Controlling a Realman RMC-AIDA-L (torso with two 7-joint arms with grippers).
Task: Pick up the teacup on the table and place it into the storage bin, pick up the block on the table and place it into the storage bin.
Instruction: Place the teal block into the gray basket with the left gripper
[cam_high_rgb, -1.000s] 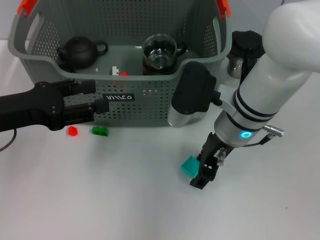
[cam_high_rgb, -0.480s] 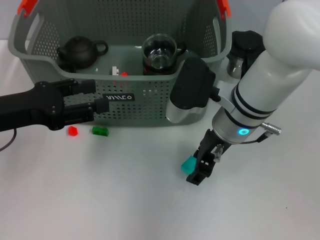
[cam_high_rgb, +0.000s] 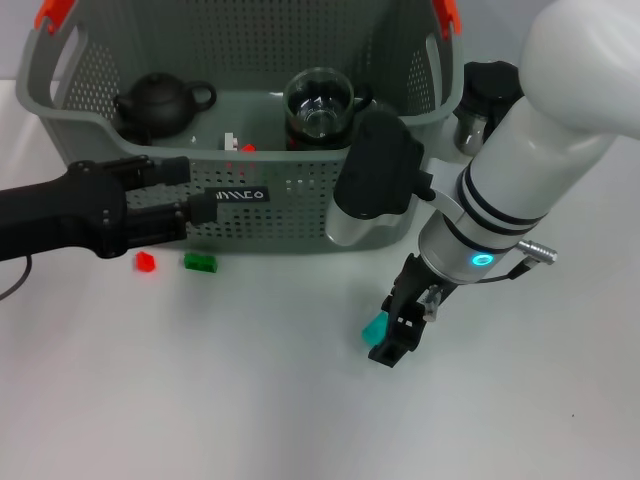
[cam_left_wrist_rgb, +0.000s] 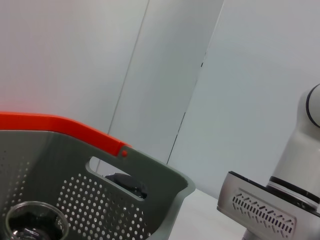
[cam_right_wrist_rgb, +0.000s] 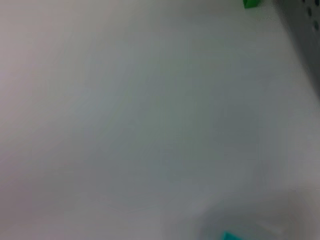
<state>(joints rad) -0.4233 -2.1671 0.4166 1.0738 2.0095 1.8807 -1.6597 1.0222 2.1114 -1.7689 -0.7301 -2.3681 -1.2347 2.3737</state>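
Observation:
The grey perforated storage bin (cam_high_rgb: 300, 205) stands at the back of the table; its orange-clipped rim (cam_left_wrist_rgb: 60, 127) also shows in the left wrist view. A clear glass teacup (cam_high_rgb: 320, 105) stands inside it beside a black teapot (cam_high_rgb: 160, 103). A teal block (cam_high_rgb: 374, 327) lies on the table in front of the bin's right end. My right gripper (cam_high_rgb: 398, 335) is down at the table right against this block and hides part of it. The block's corner (cam_right_wrist_rgb: 231, 236) shows in the right wrist view. My left gripper (cam_high_rgb: 185, 192) hangs open and empty before the bin's front wall.
A small red block (cam_high_rgb: 146, 262) and a green block (cam_high_rgb: 200, 262) lie on the table below my left gripper. A glass jar with a black lid (cam_high_rgb: 490, 95) stands just right of the bin. Small red and white pieces (cam_high_rgb: 240, 146) lie inside the bin.
My right gripper has slid left and slightly back, closing in on the teal block so that less of it shows. The left arm has stayed still.

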